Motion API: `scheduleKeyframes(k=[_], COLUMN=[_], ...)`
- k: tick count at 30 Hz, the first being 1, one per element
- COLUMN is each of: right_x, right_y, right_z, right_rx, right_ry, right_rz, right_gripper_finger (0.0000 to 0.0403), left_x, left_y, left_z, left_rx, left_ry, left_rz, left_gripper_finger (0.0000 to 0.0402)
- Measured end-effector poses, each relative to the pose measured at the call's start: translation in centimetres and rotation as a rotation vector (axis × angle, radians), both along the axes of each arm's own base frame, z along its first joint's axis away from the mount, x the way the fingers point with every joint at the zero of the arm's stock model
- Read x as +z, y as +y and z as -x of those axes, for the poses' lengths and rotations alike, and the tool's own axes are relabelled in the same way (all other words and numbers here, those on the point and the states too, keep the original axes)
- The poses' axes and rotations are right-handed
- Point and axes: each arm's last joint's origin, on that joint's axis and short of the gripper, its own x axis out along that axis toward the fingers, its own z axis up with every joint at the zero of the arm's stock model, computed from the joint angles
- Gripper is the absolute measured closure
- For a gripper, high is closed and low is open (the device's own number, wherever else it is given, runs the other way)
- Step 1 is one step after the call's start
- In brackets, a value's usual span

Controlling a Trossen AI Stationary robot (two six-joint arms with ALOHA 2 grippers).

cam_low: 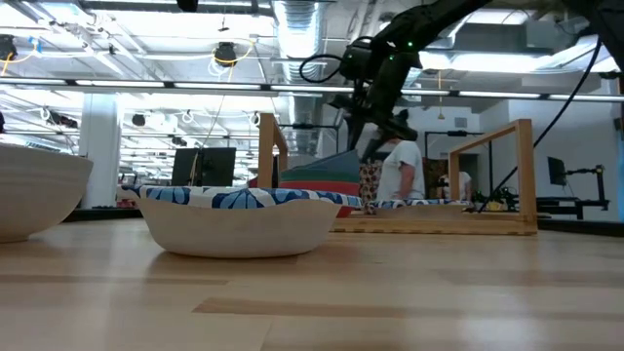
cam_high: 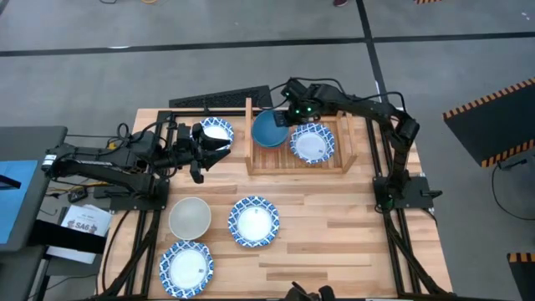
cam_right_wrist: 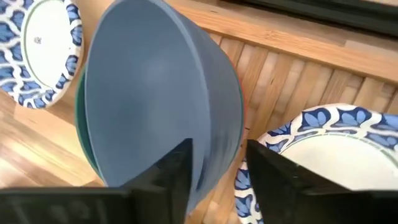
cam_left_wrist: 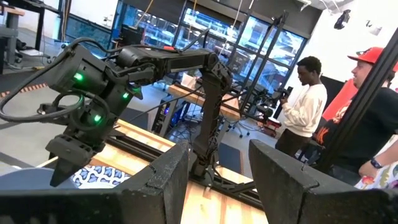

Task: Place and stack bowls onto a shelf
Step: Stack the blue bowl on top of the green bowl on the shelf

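Note:
The slatted wooden shelf (cam_high: 297, 159) stands at the table's far side. On its right half lies a blue-patterned bowl (cam_high: 313, 143). On its left half, my right gripper (cam_high: 287, 118) is partly open at the plain blue bowl (cam_high: 268, 130), which is tilted over a green rim (cam_right_wrist: 78, 124) and a red rim (cam_right_wrist: 243, 93). My left gripper (cam_high: 216, 146) is open and empty beside another patterned bowl (cam_high: 216, 129) that rests on the table left of the shelf. An off-white bowl (cam_high: 190, 217) and two more patterned bowls (cam_high: 253, 221) (cam_high: 186, 267) rest on the table's near half. My right gripper straddles the blue bowl's rim (cam_right_wrist: 208, 163), on the side toward the patterned bowl on the shelf. One finger (cam_right_wrist: 168, 180) is inside the bowl and one (cam_right_wrist: 273, 180) outside. The fingers come from above. The bowl sits tilted over the green and red bowls.
The shelf's upright side posts (cam_low: 526, 171) and rails stand around the bowls. A black panel is beyond the table's far edge. People (cam_left_wrist: 305, 106) stand in the room beyond the table. Bare planks lie at the table's near right (cam_high: 351, 234).

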Motion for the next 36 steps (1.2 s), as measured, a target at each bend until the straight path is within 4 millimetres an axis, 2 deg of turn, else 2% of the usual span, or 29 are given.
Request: scheduleKeyframes(k=[4,7,11,16,19,22,24,25,30,36], right_x=[1.2,2.6,4.4,6.0,4.9,3.0,2.4,2.4,1.1,-0.4], right_y=[-0.2,-0.1,0.9,2.9,3.9,4.5,4.8,4.8,3.9,2.9], right_z=[0.8,1.9,3.2,3.7,3.4,3.0,2.5,2.3,1.5,0.8], right_rx=[0.04,0.076,0.135,0.219,0.218,0.171,0.159,0.15,0.049,0.017], right_ry=[-0.01,0.01,0.065,-0.041,-0.162,-0.249,-0.299,-0.315,-0.231,-0.194], right_rz=[0.047,0.101,0.184,0.305,0.332,0.351,0.391,0.414,0.49,0.505], right_gripper_finger=[0.0178,0.0166,0.0164,0.0181,0.0226,0.0305,0.0367,0.0382,0.0383,0.0386], left_x=[0.0,0.0,0.0,0.0,0.0,0.0,0.0,0.0,0.0,0.0], left_y=[0.0,0.0,0.0,0.0,0.0,0.0,0.0,0.0,0.1,0.2], left_z=[0.0,0.0,0.0,0.0,0.0,0.0,0.0,0.0,0.0,0.0], left_rx=[0.0,0.0,0.0,0.008,0.013,0.013,0.013,0.013,0.045,0.057], left_ry=[0.0,0.0,0.0,0.001,0.0,0.0,0.0,0.0,0.0,0.0], left_rz=[0.0,0.0,0.0,0.001,0.002,0.002,0.002,0.002,0.009,0.011], left_gripper_finger=[0.0249,0.0249,0.0249,0.0249,0.0249,0.0249,0.0249,0.0249,0.0249,0.0249])
